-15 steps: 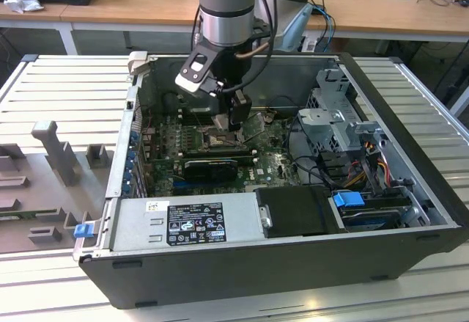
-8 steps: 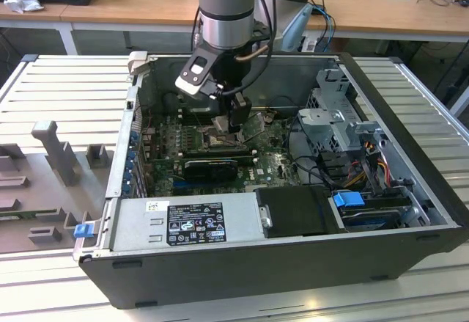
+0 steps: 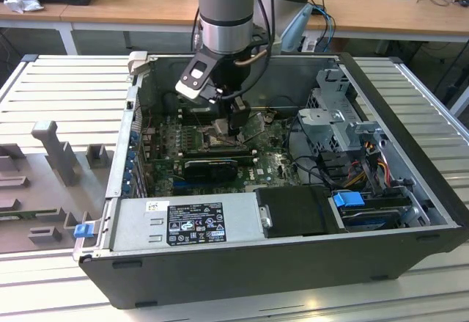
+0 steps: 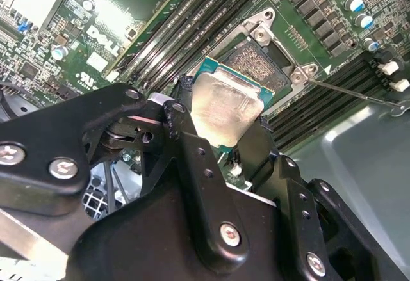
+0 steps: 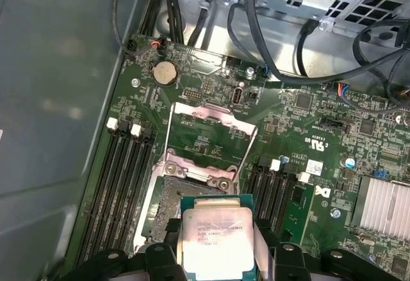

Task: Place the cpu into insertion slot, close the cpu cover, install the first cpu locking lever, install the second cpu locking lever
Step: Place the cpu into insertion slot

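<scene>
- Gripper [image 3: 236, 122] is down inside the open case [image 3: 410, 127], over the middle of the green board [image 3: 272, 166].
- Two black fingers [image 5: 160, 256] are closed on opposite edges of the cpu [image 5: 216, 246]. The grip is only as wide as the chip.
- The cpu is a flat square with a pale, dull-silver lid with rounded corners. A thin teal-green substrate rim shows around it in both wrist views.
- The cpu is held level and not seated. It overlaps one edge of the slot [image 5: 186, 199], and most of the socket is uncovered.
- The slot is a square with a dark, finely grained centre and a bright metal rim with screw heads at the corners. It sits mid-board between two banks of long black memory slots [image 5: 122, 185].
- The cover [image 5: 211, 113] is a thin silver frame with a square window. It is swung open on the side of the slot away from the cpu, and green board shows through the window.
- One lever [image 4: 352, 90], a thin bare wire rod, is unlatched and angled out across the memory slots.
- A grey power supply [image 3: 187, 221] lies along the case's near edge in the exterior view.
</scene>
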`<state>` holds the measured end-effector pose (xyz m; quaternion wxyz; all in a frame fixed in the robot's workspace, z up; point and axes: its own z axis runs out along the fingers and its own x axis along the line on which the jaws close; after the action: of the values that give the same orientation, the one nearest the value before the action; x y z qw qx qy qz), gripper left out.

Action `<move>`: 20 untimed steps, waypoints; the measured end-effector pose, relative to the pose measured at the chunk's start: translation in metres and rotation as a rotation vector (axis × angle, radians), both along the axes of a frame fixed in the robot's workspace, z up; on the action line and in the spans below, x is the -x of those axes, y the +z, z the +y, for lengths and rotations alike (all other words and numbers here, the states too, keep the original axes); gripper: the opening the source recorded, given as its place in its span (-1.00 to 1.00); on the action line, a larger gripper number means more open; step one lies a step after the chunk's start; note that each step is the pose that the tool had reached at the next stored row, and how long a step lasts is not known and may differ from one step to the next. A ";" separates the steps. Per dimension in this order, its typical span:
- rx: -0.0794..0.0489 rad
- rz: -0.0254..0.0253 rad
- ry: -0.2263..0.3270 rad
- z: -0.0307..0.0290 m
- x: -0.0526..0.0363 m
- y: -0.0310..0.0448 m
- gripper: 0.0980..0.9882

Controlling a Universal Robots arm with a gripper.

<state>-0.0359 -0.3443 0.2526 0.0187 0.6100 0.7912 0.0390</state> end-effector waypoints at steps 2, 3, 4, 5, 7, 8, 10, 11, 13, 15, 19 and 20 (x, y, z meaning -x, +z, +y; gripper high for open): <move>0.000 0.0012 -0.020 0.0014 -0.0001 -0.0027 -0.03; 0.000 0.0013 -0.029 0.0015 -0.0001 -0.0033 -0.03; 0.000 0.0014 -0.041 0.0018 -0.0001 -0.0041 -0.03; 0.000 0.0016 -0.050 0.0020 -0.0001 -0.0049 -0.03; 0.000 0.0039 -0.071 0.0027 -0.0002 -0.0076 -0.03; 0.000 0.0069 -0.081 0.0032 -0.0001 -0.0093 -0.03; 0.000 0.0141 -0.096 0.0050 0.0000 -0.0118 -0.03; 0.000 0.0167 -0.100 0.0059 -0.0001 -0.0128 -0.03; 0.001 0.0234 -0.106 0.0085 -0.0003 -0.0149 -0.03; 0.001 0.0299 -0.111 0.0112 -0.0003 -0.0173 -0.03; 0.002 0.0331 -0.114 0.0137 -0.0004 -0.0210 -0.03; 0.002 0.0333 -0.117 0.0137 -0.0004 -0.0214 -0.03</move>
<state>-0.0355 -0.3305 0.2312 0.0084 0.6558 0.7544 0.0269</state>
